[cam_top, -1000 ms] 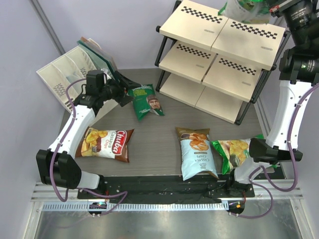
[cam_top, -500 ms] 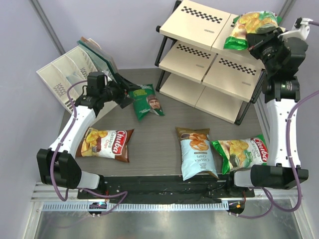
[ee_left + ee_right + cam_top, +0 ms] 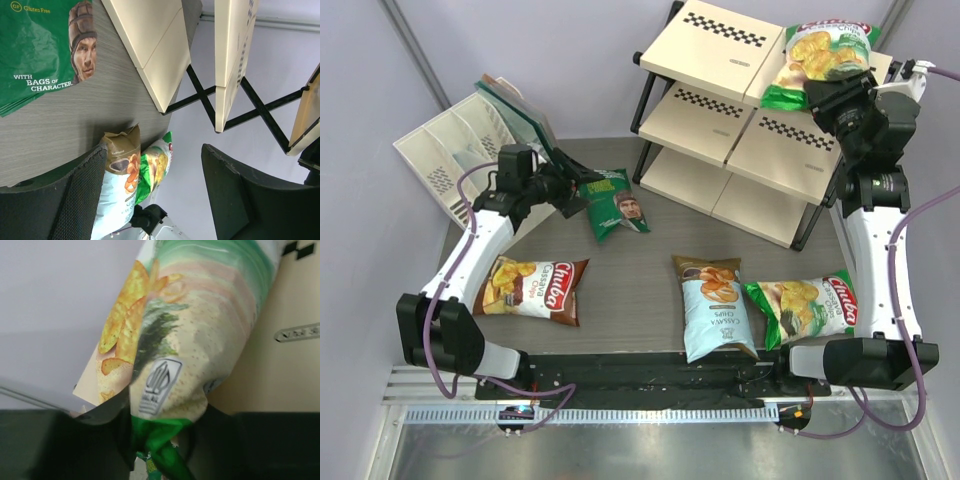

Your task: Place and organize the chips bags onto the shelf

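a green-and-white chips bag [image 3: 820, 62] lies on the right board of the top tier of the shelf [image 3: 720, 50], its near green end between the fingers of the right gripper [image 3: 835, 98]; whether they pinch it cannot be told. the left gripper [image 3: 572, 200], jaws apart and empty, hovers beside a dark green bag [image 3: 613, 203] far left on the table [image 3: 630, 265]. nearer lie the brown bag [image 3: 535, 288], light blue bag [image 3: 717, 310] and second green-and-white bag [image 3: 800, 308]

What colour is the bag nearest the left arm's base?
The bag is dark brown with a red logo; clearest in the top external view.
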{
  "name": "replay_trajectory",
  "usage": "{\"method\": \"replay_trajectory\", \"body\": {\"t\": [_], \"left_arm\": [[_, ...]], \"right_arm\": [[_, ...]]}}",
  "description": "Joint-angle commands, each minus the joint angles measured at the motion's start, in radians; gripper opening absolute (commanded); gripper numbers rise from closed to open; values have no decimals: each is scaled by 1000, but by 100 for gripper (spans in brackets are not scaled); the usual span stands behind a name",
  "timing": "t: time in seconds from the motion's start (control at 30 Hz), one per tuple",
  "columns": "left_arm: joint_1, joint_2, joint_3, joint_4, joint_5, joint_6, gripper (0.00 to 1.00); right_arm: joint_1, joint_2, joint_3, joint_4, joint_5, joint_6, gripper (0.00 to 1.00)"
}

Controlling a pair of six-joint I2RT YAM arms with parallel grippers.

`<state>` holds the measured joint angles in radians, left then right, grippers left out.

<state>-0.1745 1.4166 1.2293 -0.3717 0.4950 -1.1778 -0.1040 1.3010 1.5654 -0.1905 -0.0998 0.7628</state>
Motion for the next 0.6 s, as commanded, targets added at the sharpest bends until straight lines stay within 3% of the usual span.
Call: {"method": "replay_trajectory", "body": {"t": [0.0, 0.13, 0.47, 0.57], "left_arm": [[1, -5, 7, 31, 17, 0, 75], [-5, -11, 33, 10, -2, 42, 77], [-26, 10, 58, -7, -3, 82, 77], [-65, 42, 88, -12, -3, 121, 82]], "right_arm": [[6, 14, -16, 25, -54, 64, 46], [7, -2, -12, 7, -98, 95, 56], [6, -135, -77, -108, -143, 156, 61], [6, -178, -94, -162, -156, 158, 65]]}}
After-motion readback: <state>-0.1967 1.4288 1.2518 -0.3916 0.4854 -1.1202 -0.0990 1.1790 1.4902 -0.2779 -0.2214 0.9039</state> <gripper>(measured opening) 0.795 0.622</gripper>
